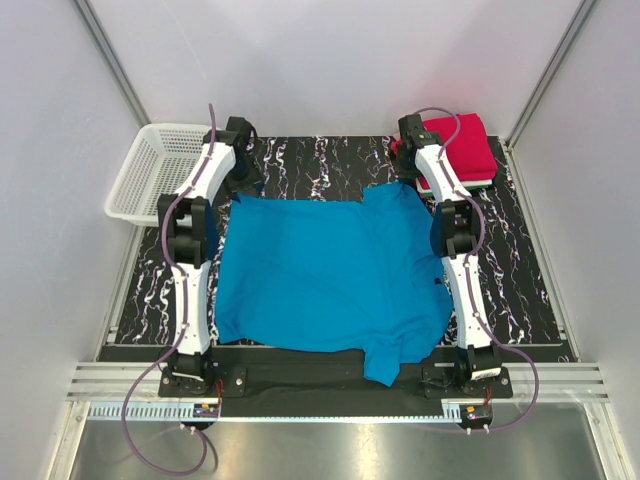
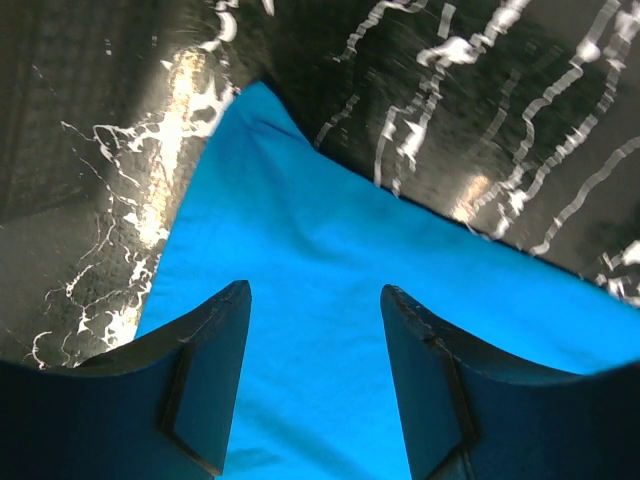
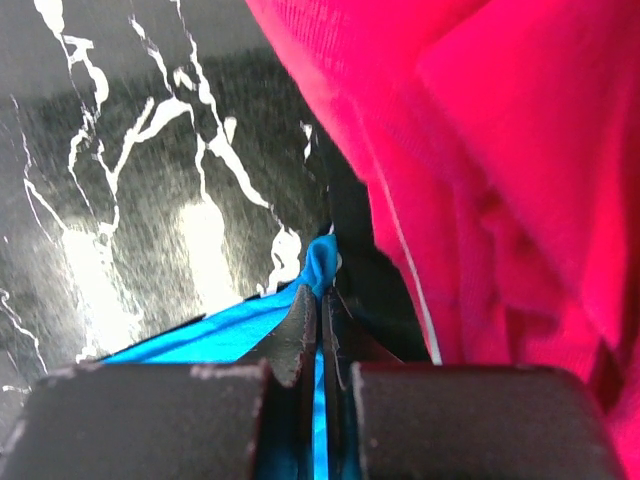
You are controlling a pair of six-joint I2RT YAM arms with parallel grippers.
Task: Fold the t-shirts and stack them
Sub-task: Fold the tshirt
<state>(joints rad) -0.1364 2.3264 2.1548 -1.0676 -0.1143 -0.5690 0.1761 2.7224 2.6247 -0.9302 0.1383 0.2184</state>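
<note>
Two grippers, two different states. Right gripper (image 3: 322, 315): pressed shut on a thin pinch of the large bright blue cloth t-shirt (image 1: 320, 270), a small nub of blue poking out past the tips. Left gripper (image 2: 315, 375): spread wide, nothing held, poised over the far left corner of the same cloth, a dark finger (image 2: 215, 380) on either side of bare blue fabric.

Blue shirt otherwise spread nearly flat on the black white-veined table mat (image 1: 520, 280) between the arms, one sleeve trailing toward the near edge. Just beside the right pinch: folded red t-shirt (image 1: 465, 145) topping a stack at the far right corner, a green edge showing beneath. White plastic mesh basket (image 1: 150, 175) at far left, apart from all cloth.

Likely step: securing both far corners for a fold.

Risks, as judged:
- thin right-hand pinch slipping under a pull
- lopsided lift with only one corner held
- red stack snagged and dragged, given such closeness
</note>
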